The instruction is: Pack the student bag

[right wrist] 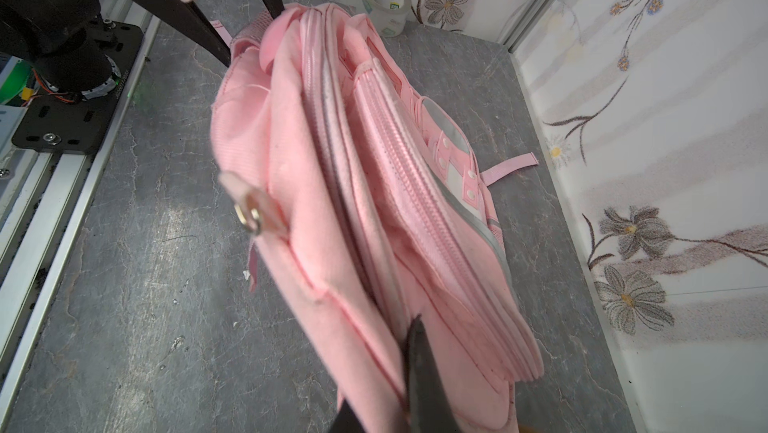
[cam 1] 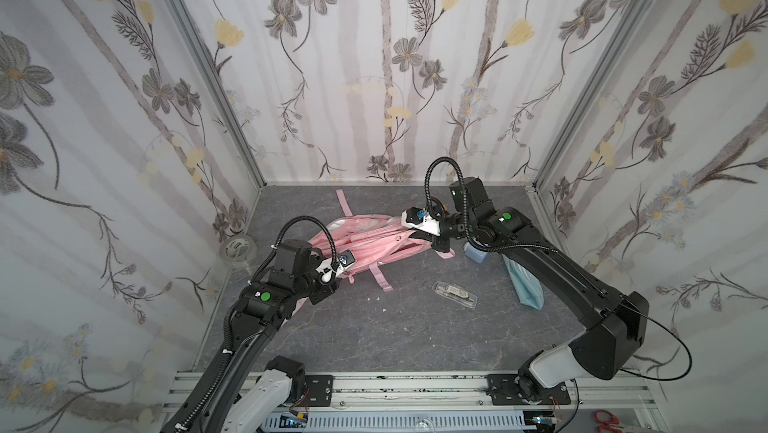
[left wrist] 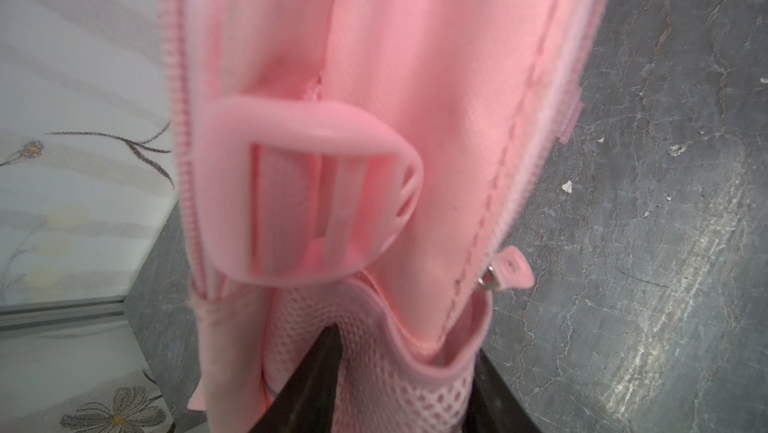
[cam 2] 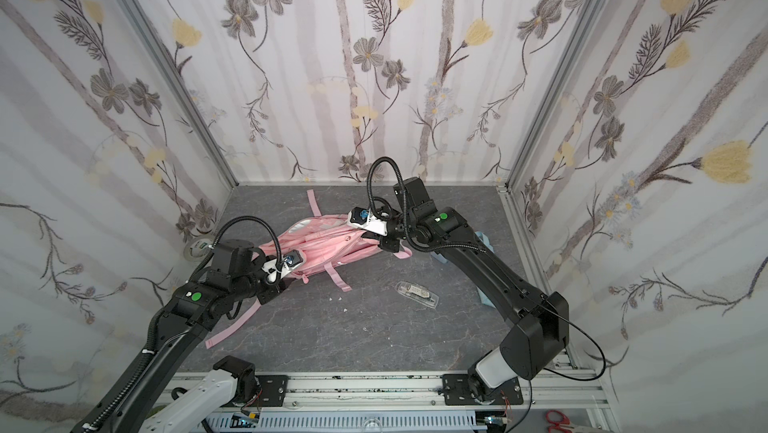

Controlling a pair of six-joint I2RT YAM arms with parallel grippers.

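Floral wallpaper (cam 1: 374,77) in grey and yellow closes three sides of a dark grey marbled tabletop (cam 1: 374,339). Taking the far wall as twelve o'clock in both top views, the student bag (cam 1: 374,244) (cam 2: 328,250), a pink backpack with pale reflective strips, lies on its side a little toward twelve from the centre. Its length runs from eight to two o'clock between the arms. At the two o'clock end the right gripper (cam 1: 415,237) (right wrist: 409,339) is clamped tight on a fold of the pink fabric, and the right wrist view shows one black finger (right wrist: 422,368) bedded in the cloth. At the eight o'clock end the left gripper (cam 1: 334,283) (left wrist: 403,368) has its fingers (left wrist: 316,385) part-way apart, with the mesh side pocket (left wrist: 374,368) between them. Whether they actually pinch it I cannot tell. A pink strap buckle (left wrist: 307,194) sits just beside that pocket, and a zipper pull (left wrist: 509,268) is near its edge. A tape roll (cam 1: 237,249) stands at nine o'clock against the wall. A clear plastic case (cam 1: 455,294) lies at four o'clock of the bag, apart from it. A light-blue pouch (cam 1: 525,285) lies at three o'clock, partly under the right arm.
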